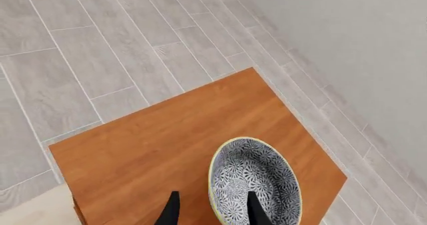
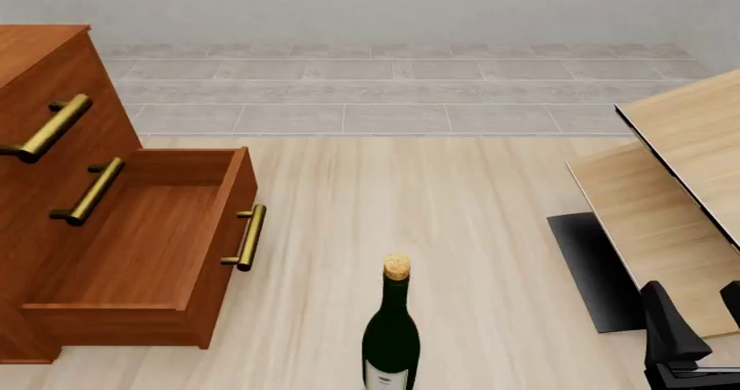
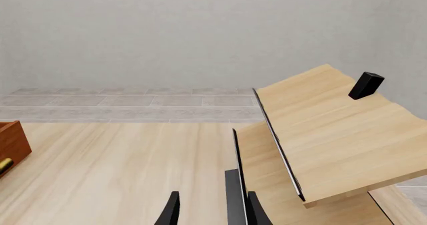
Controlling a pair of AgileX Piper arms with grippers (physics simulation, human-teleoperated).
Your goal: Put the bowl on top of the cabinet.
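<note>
Closest to the front camera stands a dark green wine bottle [image 2: 391, 334] with a cork in its neck, upright on the pale wood table [image 2: 463, 234]. Beside it at the lower right edge of that view the right gripper [image 2: 705, 316] shows as dark fingers, with a gap between them and nothing held; in the right wrist view its two black fingertips [image 3: 172, 210] likewise stand apart, with a thin dark panel edge [image 3: 235, 195] rising between them, though I cannot tell if it touches either one. Beyond lie slanted light-wood boards [image 3: 327, 135], one bearing a small black block [image 3: 366, 85] near its far corner. At the left of the front view the cabinet [image 2: 58, 217] is reddish-brown with long brass bar handles [image 2: 245, 237], and its lowest drawer [image 2: 151, 234] is pulled out and shows a bare wooden floor. The bowl [image 1: 253, 182], patterned grey-white inside with a pale rim, appears only in the left wrist view, over the cabinet's flat orange-brown top and near the corner closest to the wall. The left gripper [image 1: 210, 210] straddles the bowl's near rim, one dark finger [image 1: 256, 209] inside and the other outside; whether the fingers actually press the rim I cannot tell. Grey floor tiles [image 1: 100, 50] surround the cabinet below.
</note>
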